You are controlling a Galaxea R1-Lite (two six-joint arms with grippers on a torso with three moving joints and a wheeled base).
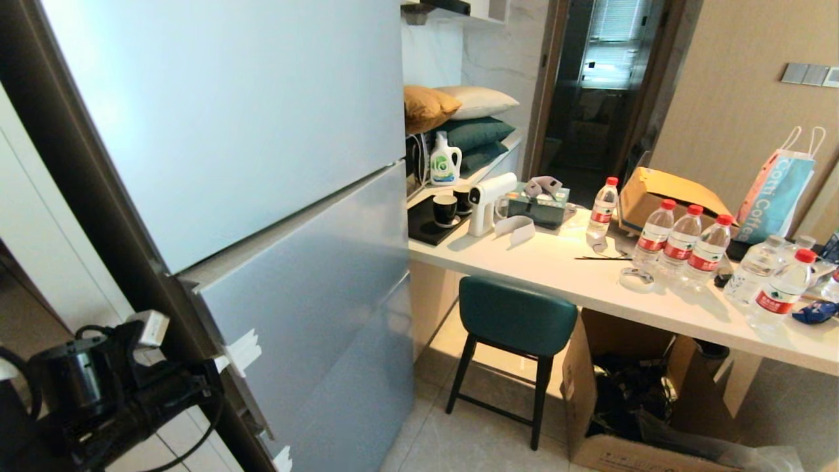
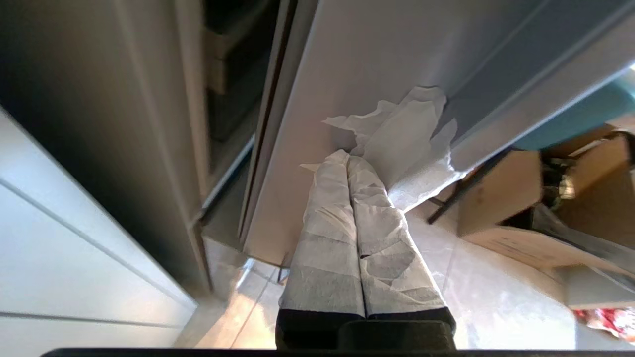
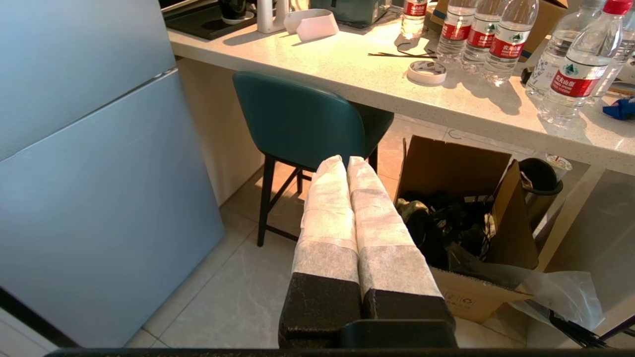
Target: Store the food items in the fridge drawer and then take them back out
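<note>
- At fridge door edge, left gripper (image 2: 347, 161) has its fingers pressed together, tips touching the white tape tab (image 2: 402, 144) on the door, nothing held.
- Risk: the closed tips may slip off the thin tab or tear it, so the door stays shut.
- Right gripper (image 3: 346, 163) closed, empty, over the floor near the stool (image 3: 302, 119).
- Food items and fridge drawer not visible; presumably behind the door.

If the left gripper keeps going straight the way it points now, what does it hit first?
Most likely the white paper tab taped at the fridge door edge. The left gripper, fingers shut, points right at it; the tips look very near or touching, though depth is unclear.
</note>
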